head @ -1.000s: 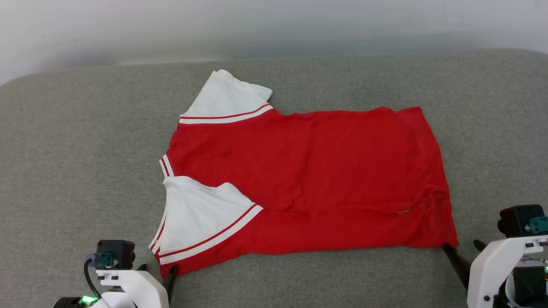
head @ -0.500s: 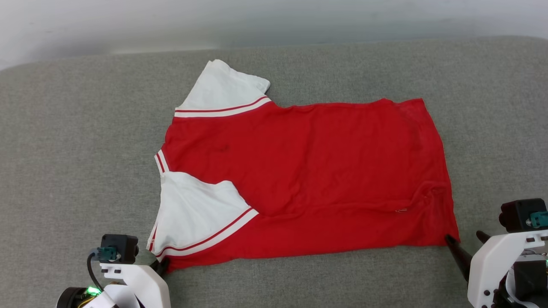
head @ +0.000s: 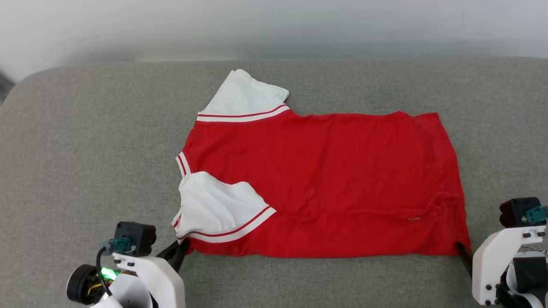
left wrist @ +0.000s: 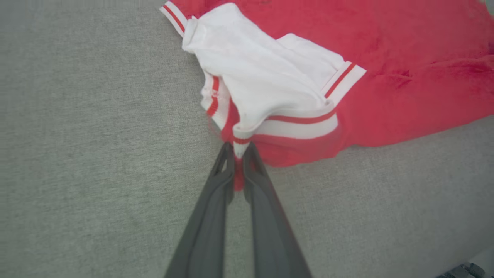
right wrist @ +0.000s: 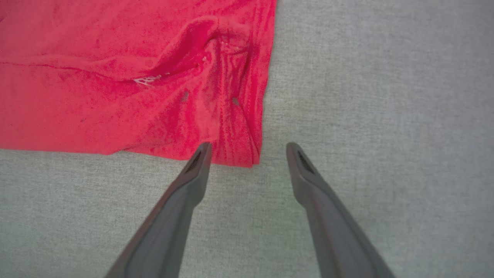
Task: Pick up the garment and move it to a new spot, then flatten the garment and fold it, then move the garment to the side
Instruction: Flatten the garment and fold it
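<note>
Red jersey T-shirt with white sleeves [head: 325,179], flat on the middle of the grey fabric worktop [head: 85,149]: my left tool [left wrist: 239,152] pinches its near shoulder corner; my right tool [right wrist: 249,148], wide, should straddle the hem corner deeper before I close.

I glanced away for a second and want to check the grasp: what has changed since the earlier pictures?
The left claw closed on the garment's near-left corner, pinching the striped trim. The right claw stayed open at the near-right corner, and the garment lies spread as before; its apparent shift is the camera's.
</note>
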Tool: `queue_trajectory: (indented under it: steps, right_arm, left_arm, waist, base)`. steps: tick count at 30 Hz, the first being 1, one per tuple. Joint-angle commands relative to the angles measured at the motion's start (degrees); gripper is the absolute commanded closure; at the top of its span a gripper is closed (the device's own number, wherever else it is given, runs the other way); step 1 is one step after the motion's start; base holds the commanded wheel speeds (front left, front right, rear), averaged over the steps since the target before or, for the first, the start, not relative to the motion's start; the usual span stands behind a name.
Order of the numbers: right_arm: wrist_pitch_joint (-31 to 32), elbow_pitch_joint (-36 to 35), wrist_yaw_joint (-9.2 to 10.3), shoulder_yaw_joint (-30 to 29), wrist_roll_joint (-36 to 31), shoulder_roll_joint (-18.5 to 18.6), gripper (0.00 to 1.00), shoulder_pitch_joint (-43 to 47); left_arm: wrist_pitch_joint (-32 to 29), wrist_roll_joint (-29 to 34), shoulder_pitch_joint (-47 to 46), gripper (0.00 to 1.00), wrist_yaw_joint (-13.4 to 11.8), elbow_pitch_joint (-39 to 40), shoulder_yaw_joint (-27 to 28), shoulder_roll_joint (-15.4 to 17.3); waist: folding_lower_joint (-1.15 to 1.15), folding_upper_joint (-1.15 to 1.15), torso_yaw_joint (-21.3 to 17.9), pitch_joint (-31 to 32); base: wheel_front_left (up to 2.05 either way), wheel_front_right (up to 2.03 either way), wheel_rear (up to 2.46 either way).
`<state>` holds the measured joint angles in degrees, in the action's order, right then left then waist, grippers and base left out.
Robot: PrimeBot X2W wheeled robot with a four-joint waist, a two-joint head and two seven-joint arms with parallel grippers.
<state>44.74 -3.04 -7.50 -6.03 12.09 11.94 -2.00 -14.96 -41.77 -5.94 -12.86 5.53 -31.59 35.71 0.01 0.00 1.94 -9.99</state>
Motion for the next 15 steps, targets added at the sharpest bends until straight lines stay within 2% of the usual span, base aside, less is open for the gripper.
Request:
queue_trajectory:
  steps: [1, 7, 15]
  right_arm:
    - [0.1, 1.3, 0.02, -0.5, -0.9, -0.1, 0.00, -1.1]
    - [0.9, 6.0, 0.02, 0.4, -0.6, -0.6, 0.00, -2.4]
    - [0.6, 11.1, 0.02, 1.4, -1.0, -1.2, 0.00, -2.6]
  left_arm:
    - [-0.4, 0.6, -0.6, 1.00, -0.2, 1.4, -0.2, 0.6]
    - [-1.4, 1.4, -1.3, 1.00, -1.3, 5.0, -0.1, 1.4]
    - [-2.0, 0.7, -0.8, 1.00, -1.2, 4.5, -0.4, 1.4]
  waist:
    - [-0.01, 0.00, 0.6, -0.8]
    - [-0.01, 0.00, 1.7, -2.7]
    - [-0.01, 0.00, 2.4, -4.2]
  base:
    - [0.00, 0.00, 0.00]
    - [0.00, 0.00, 0.00]
    - [0.00, 0.00, 0.00]
